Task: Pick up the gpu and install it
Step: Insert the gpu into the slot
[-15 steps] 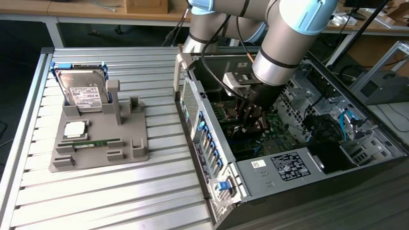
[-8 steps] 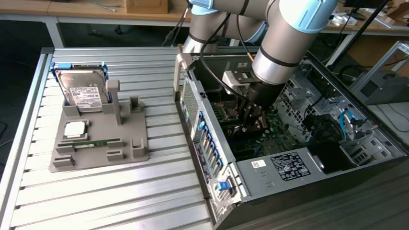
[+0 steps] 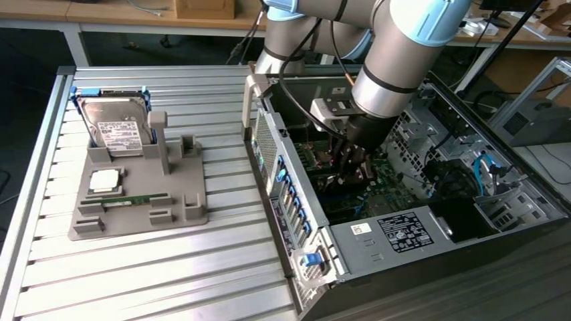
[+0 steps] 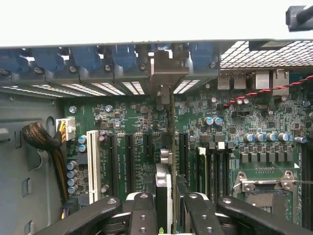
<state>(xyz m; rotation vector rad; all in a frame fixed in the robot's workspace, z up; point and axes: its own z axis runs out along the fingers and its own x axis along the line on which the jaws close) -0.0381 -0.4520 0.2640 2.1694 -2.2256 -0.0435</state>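
Right at the wrist, the gripper is seen clenched on the gpu, its black fingers pressed against either side of the thin card. The card is viewed edge-on here, held on edge above the green motherboard, with its long axis running away from the fingers toward the rear wall of the computer case. Its silver end bracket points at that wall and appears to be lodged among the blue slot clips — whether the bottom edge is fully seated in the slot cannot be told from this angle.

What could go wrong from here is judged as follows: a slight tilt of the card in the fingers would put the edge connector beside the slot instead of in it, and downward pressure then would bend the board or scrape nearby capacitors (the silver ones stand close by). The bracket could also snag on the rear frame and hold one end high.

Farther off, in the exterior view, the gripper is seen deep inside the open case. Well apart, at the exterior view's left, a grey holder is seen with a hard drive upright and a memory stick lying flat.
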